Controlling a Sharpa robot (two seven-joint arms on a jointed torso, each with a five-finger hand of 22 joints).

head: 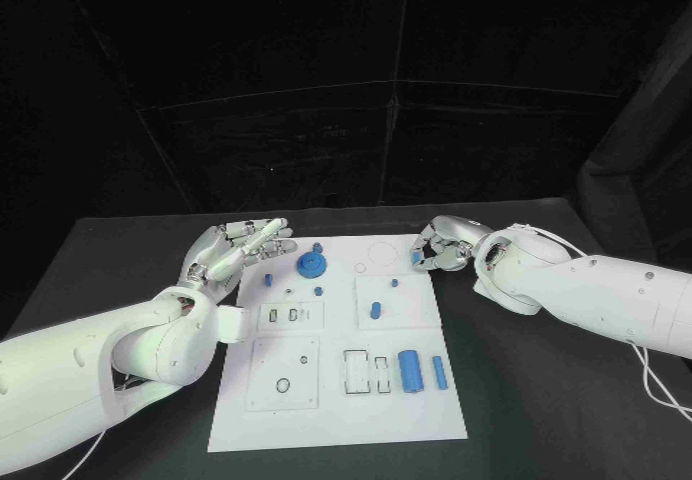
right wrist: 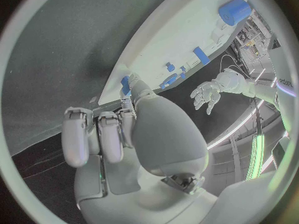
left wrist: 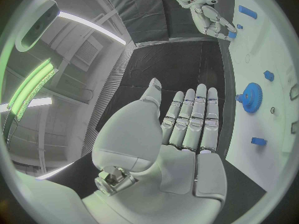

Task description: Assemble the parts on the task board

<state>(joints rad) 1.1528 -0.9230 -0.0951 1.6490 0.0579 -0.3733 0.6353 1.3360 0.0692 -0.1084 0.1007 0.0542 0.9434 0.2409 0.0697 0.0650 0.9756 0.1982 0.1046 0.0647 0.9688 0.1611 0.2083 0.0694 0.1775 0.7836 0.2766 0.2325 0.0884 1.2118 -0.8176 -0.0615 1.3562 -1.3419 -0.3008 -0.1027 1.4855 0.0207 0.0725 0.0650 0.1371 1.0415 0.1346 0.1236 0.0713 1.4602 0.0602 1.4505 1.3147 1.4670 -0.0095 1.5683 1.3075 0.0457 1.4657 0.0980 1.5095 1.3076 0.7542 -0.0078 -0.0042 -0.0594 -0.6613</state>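
A black bench (head: pixel 548 420) carries the work, with dark drapes hanging behind it. The white task board (head: pixel 339 410) lies in the middle of the bench, its long side running away from the robot.

On the board, a blue gear (head: pixel 312 265) sits near the far left corner, with a small blue peg (head: pixel 268 279) just beside it toward the left edge. A short blue part (head: pixel 375 310) lies near the middle of the board. Nearer the robot, a blue cylinder (head: pixel 410 371) and a slimmer blue bar (head: pixel 438 372) lie side by side, just right of two rectangular outlined slots (head: pixel 366 372). A recessed panel with an oval hole (head: pixel 283 374) occupies the near left part of the board, and a smaller panel with two small slots (head: pixel 290 316) lies beyond it.

The left hand (head: pixel 231 252) hovers at the board's far left edge, fingers (left wrist: pixel 193 115) stretched out straight and close together, holding nothing. It stands near the gear but apart from it.

The right hand (head: pixel 444 245) is at the board's far right edge, its fingers (right wrist: pixel 99 137) curled in. A small blue piece (right wrist: pixel 125 84) shows at its fingertips, right by the board's edge; whether the fingers actually pinch it I cannot tell.
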